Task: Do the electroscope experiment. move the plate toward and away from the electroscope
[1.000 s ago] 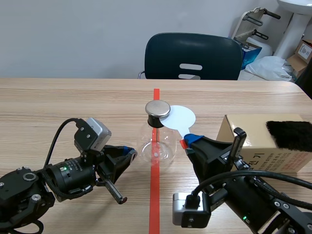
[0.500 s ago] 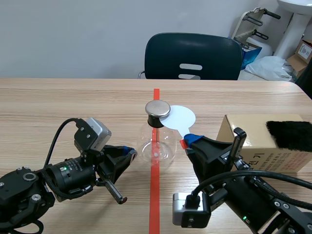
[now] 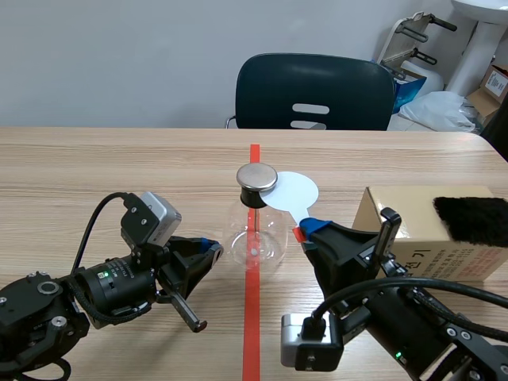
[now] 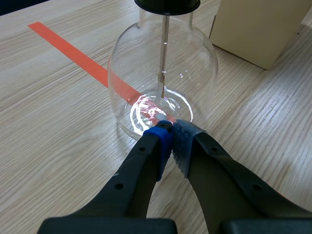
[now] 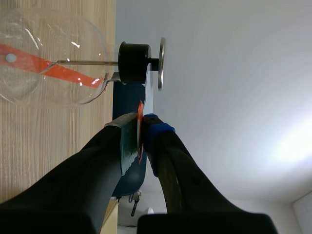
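- Our left pincer point(image 3: 211, 248) lies low on the surface point(image 3: 95, 175), fingers closed on nothing, tips just beside the base of the electroscope point(image 3: 255, 230)
- Our right pincer point(image 3: 306, 228) is clamped on the handle of the plate point(image 3: 295, 190), holding its disc right beside the electroscope's metal cap point(image 3: 257, 176)
- The right wrist view shows the plate edge-on next to the cap; touching or not, we cannot tell
- Inside the electroscope's glass, a thin rod point(image 4: 165, 53) hangs from the black stopper point(image 4: 167, 4)

the electroscope point(image 3: 255, 230) stands mid-surface point(image 3: 95, 159); the plate point(image 3: 295, 190) sits just right of its cap, the box point(image 3: 468, 255) farther right, a chair point(image 3: 313, 91) behind.
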{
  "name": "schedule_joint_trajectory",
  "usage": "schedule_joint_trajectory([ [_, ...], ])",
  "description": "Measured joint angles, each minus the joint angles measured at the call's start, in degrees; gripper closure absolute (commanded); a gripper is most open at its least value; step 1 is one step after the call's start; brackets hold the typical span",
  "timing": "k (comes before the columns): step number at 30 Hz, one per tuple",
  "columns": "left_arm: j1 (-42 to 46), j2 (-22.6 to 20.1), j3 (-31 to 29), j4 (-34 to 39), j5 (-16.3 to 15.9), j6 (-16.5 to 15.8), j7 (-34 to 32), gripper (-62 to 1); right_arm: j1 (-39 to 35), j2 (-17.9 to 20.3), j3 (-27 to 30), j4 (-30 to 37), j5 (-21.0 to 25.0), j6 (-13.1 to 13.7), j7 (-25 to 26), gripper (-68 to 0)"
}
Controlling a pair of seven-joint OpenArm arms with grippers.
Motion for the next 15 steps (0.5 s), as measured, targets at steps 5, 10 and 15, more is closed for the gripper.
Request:
schedule_joint_trajectory([
  [5, 0.00, 0.00, 0.00, 0.00, 0.00, 0.00, 0.00, -3.6, 0.00, 0.00, 0.00, 0.00, 0.00, 0.00, 0.00, -0.7],
  [10, 0.00, 0.00, 0.00, 0.00, 0.00, 0.00, 0.00, -3.6, 0.00, 0.00, 0.00, 0.00, 0.00, 0.00, 0.00, -0.7],
  [15, 0.00, 0.00, 0.00, 0.00, 0.00, 0.00, 0.00, -3.6, 0.00, 0.00, 0.00, 0.00, 0.00, 0.00, -1.25, -0.7],
])
